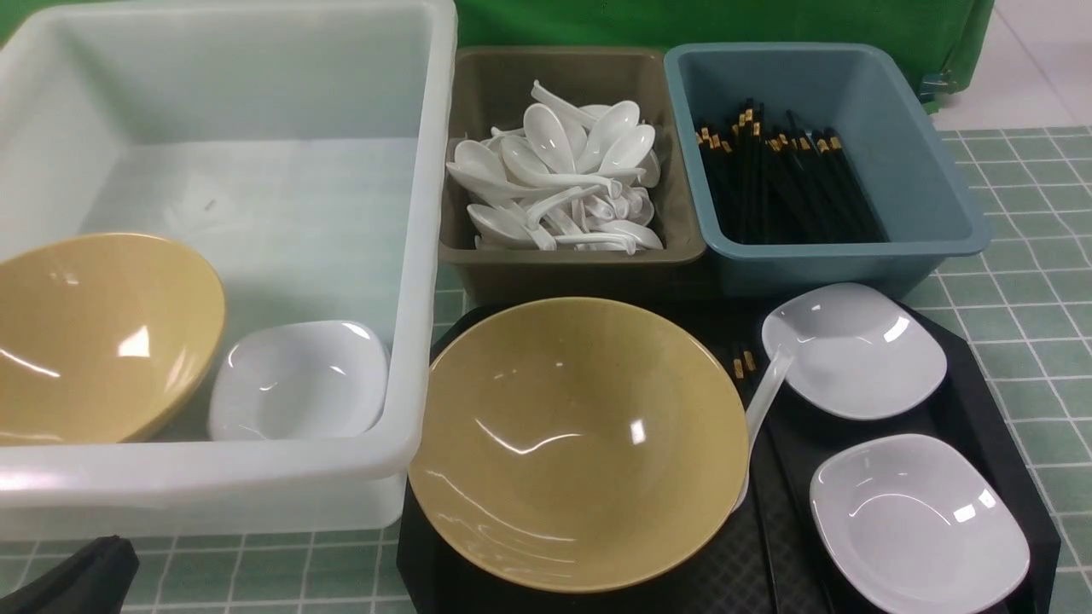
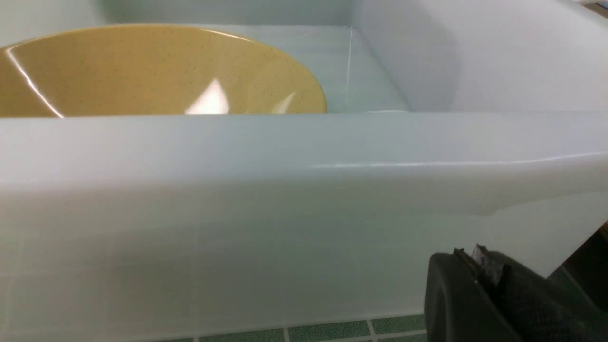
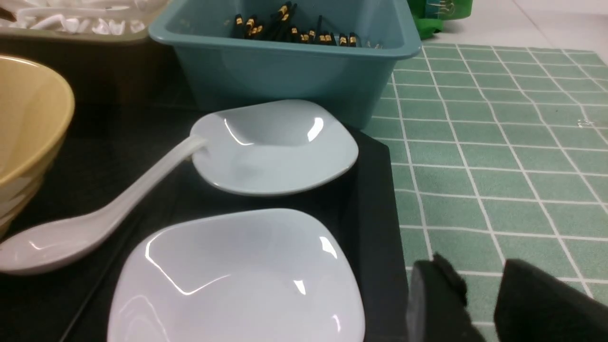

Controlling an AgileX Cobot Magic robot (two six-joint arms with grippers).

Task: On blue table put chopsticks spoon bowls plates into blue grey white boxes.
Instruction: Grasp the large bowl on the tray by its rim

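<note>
On the black tray (image 1: 981, 384) stand a tan bowl (image 1: 580, 443), two white plates (image 1: 853, 350) (image 1: 917, 520), a white spoon (image 1: 765, 396) leaning on the far plate's rim, and gold-banded chopsticks (image 1: 742, 362), mostly hidden. The white box (image 1: 426, 256) holds another bowl (image 1: 94, 333) and a plate (image 1: 299, 379). Spoons (image 1: 563, 170) fill the grey box (image 1: 486, 94); chopsticks (image 1: 785, 179) lie in the blue box (image 1: 930, 170). My left gripper (image 2: 475, 254) is shut and empty, low before the white box's near wall. My right gripper (image 3: 479, 280) stands open over the blue table (image 3: 498, 166), beside the tray's edge and the near plate (image 3: 237, 280).
The three boxes stand side by side along the back, with the tray right in front of the grey and blue ones. Green cloth hangs behind them. Checked table shows to the right of the tray and in a strip in front of the white box.
</note>
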